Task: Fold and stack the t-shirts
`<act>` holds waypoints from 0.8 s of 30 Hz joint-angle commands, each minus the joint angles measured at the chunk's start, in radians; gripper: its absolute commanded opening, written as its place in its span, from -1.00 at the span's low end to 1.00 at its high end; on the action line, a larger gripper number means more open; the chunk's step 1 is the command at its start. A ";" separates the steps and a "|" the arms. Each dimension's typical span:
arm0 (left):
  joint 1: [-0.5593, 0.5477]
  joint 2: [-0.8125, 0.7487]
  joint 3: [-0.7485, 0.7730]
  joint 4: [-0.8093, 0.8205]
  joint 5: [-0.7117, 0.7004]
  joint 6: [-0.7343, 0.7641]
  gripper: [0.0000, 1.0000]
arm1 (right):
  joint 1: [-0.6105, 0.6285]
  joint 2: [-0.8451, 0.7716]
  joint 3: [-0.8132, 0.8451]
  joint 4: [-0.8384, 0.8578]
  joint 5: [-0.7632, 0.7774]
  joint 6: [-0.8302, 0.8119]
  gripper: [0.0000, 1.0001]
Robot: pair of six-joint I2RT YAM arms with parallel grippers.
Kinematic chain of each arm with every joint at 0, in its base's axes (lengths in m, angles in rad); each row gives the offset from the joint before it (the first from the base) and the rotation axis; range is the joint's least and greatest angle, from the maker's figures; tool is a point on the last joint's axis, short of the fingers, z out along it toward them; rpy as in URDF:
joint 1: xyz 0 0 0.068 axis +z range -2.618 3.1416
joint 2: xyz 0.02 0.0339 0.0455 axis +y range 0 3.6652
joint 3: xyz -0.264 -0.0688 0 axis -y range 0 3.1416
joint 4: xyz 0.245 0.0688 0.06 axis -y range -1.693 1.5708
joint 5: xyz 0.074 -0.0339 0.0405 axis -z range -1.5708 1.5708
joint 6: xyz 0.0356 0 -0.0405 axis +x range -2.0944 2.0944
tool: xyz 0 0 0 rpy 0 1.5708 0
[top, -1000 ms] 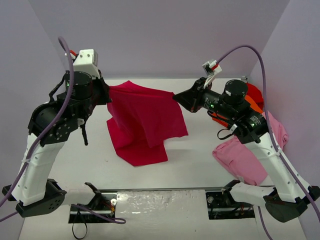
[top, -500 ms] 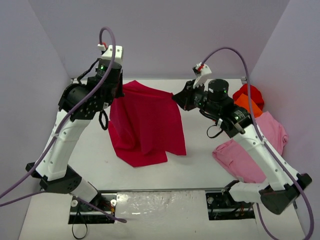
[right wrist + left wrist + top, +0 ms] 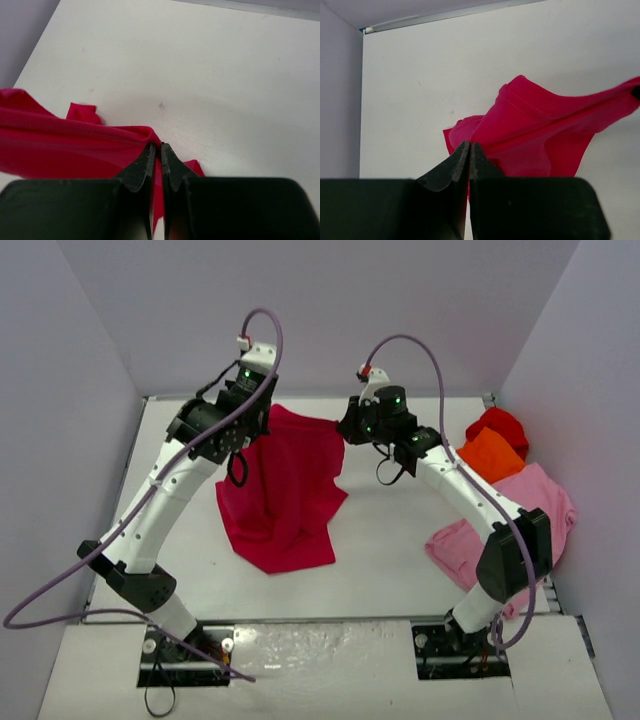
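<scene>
Left gripper (image 3: pixel 266 420): jaws pressed together, pinching the left top corner of the raspberry shirt (image 3: pixel 285 490). In the left wrist view the fingertips (image 3: pixel 462 155) are closed, with cloth caught at the tips.

The shirt is at the centre-left of the table (image 3: pixel 390 540), lifted at the far side. Its top edge spans between the two grippers and sags slightly. The body hangs down and the lower part lies crumpled on the table toward the near side.

Right gripper (image 3: pixel 342 428): jaws also clamped shut, pinching the right top corner. The right wrist view shows a folded hem running into the closed tips.

Far right of the table, well apart from the held shirt:
- The red shirt (image 3: pixel 497 425) is bunched at the back.
- The orange shirt (image 3: pixel 490 455) touches it in front.
- The pink shirt (image 3: pixel 535 502) lies nearest, spread loose, with the right arm partly hiding it.
</scene>
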 commanded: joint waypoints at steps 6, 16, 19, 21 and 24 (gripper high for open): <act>0.054 -0.033 -0.075 0.127 -0.061 0.011 -1.00 | -0.129 0.396 0.310 0.136 0.080 -0.031 -1.00; 0.131 -0.052 -0.171 0.171 0.013 -0.035 0.94 | -0.139 0.399 0.335 0.054 0.120 0.054 0.66; 0.130 -0.056 -0.177 0.153 0.066 -0.042 0.94 | -0.127 0.240 0.146 -0.012 0.166 0.103 0.63; 0.126 -0.063 -0.189 0.138 0.093 -0.061 0.94 | -0.119 0.154 0.026 -0.070 0.157 0.124 0.62; 0.102 -0.092 -0.238 0.122 0.194 -0.112 0.94 | -0.081 0.060 -0.117 -0.126 0.103 0.160 0.61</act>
